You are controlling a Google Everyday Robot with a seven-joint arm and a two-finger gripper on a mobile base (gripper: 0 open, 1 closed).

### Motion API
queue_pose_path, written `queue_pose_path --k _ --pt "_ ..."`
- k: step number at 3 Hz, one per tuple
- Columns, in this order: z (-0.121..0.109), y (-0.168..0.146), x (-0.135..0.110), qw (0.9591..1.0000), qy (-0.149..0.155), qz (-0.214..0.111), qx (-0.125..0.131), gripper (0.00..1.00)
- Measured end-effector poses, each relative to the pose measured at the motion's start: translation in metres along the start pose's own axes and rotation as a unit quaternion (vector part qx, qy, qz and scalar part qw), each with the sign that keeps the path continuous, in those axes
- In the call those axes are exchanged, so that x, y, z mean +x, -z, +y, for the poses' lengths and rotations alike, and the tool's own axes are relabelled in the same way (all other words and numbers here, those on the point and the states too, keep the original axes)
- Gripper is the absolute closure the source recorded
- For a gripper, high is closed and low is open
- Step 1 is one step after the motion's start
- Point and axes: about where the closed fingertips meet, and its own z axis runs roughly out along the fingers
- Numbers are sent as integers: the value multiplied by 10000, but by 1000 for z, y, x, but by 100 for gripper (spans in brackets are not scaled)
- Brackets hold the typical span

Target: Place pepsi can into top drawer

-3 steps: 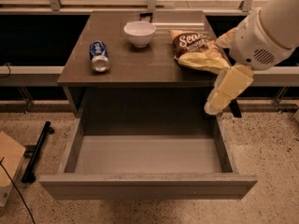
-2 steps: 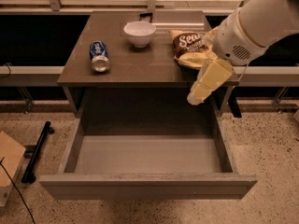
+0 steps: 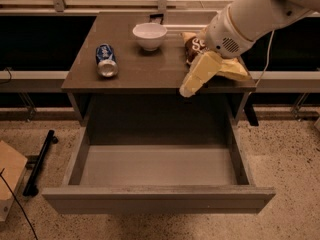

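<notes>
The pepsi can (image 3: 106, 60) is blue with silver ends and lies on its side on the left part of the table top (image 3: 145, 71). The top drawer (image 3: 157, 200) stands pulled wide open below the table, and its pale grey floor is bare. My gripper (image 3: 186, 90) is cream-coloured and points down and to the left over the table's front edge, right of centre. It is well to the right of the can and holds nothing that I can see.
A white bowl (image 3: 150, 35) stands at the back middle of the table. A brown-and-yellow chip bag (image 3: 234, 70) lies at the right, partly behind my arm. A black bar (image 3: 41, 161) and a cardboard piece (image 3: 9, 176) lie on the floor at the left.
My arm has swung to the left, and the gripper has moved from the table's right side to its front edge near the middle. The can, bowl and drawer have not moved.
</notes>
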Motion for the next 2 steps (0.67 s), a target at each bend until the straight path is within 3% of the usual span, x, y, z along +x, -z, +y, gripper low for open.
queue_pose_path --k 1,2 --pt "-2 -1 -2 10000 1 -24 2 0" --pt "-8 -13 -7 9992 -282 -219 173 0"
